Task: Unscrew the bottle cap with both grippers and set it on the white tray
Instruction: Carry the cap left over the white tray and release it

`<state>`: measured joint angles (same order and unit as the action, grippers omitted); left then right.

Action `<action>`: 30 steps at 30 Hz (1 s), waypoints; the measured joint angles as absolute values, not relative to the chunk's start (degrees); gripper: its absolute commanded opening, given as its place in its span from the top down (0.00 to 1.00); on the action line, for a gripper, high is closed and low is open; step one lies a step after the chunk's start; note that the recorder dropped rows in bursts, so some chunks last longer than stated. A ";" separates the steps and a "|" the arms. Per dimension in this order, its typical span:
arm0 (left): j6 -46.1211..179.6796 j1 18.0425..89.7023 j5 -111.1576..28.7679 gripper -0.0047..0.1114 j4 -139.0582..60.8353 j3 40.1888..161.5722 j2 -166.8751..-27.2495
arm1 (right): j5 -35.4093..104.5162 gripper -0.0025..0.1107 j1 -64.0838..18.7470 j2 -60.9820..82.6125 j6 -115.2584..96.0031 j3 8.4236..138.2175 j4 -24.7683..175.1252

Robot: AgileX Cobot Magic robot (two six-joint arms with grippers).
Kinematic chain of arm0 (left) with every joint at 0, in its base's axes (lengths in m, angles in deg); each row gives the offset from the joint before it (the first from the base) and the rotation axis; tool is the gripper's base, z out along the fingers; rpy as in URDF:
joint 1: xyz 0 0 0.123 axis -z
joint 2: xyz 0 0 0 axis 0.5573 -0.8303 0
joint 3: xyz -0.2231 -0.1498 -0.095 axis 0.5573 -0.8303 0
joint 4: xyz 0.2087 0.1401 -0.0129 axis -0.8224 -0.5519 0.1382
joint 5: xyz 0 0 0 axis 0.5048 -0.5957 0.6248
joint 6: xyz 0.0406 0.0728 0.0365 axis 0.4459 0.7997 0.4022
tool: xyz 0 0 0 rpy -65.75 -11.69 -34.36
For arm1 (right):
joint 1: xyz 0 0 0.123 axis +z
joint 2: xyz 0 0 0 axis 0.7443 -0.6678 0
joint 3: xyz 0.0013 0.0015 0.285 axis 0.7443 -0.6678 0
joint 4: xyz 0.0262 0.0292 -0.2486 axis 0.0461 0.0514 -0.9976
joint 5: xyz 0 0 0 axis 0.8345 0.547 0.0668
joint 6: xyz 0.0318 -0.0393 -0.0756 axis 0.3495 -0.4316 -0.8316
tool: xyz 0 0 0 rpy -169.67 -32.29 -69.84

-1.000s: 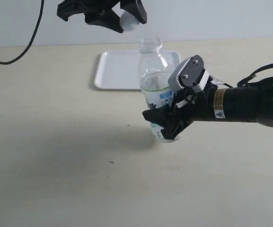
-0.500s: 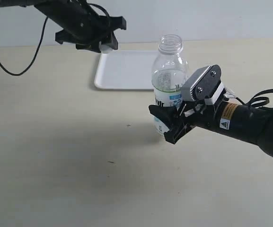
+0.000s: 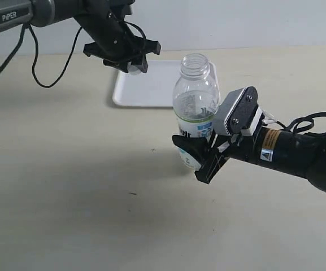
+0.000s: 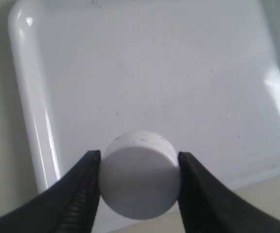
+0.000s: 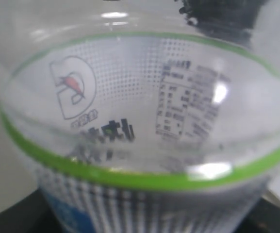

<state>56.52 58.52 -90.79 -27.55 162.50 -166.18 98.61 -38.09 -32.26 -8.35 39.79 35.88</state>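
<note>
The white bottle cap (image 4: 140, 175) sits pinched between the black fingers of my left gripper (image 4: 139, 174), which is shut on it. In the exterior view that gripper (image 3: 133, 66) hangs over the left end of the white tray (image 3: 146, 93), with the cap (image 3: 134, 69) just above it. The tray (image 4: 144, 82) fills the left wrist view below the cap. The clear bottle (image 3: 195, 113), open at the neck, tilts slightly. My right gripper (image 3: 199, 158) is shut on the bottle's lower body. The label (image 5: 130, 145) fills the right wrist view and hides the fingers.
A black cable (image 3: 35, 62) loops from the left arm over the beige table (image 3: 66, 197). The tray lies at the back, behind the bottle. The right arm (image 3: 298, 155) stretches in from the right edge.
My left gripper has carried the cap down, from high above the table to just over the tray. The right gripper has shifted the bottle a little and tilted it.
</note>
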 measured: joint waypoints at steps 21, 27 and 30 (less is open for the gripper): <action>62.87 58.86 -93.02 0.96 -28.29 171.17 -176.24 | 98.61 0.98 -38.09 -32.26 -8.35 39.79 33.98; 66.17 59.46 -92.90 0.88 -28.40 171.26 -176.24 | 98.61 0.98 -38.09 -32.26 -8.35 39.79 33.98; 67.67 59.69 -93.15 0.70 -28.27 171.26 -176.24 | 98.61 0.98 -38.09 -32.26 -8.35 39.79 33.98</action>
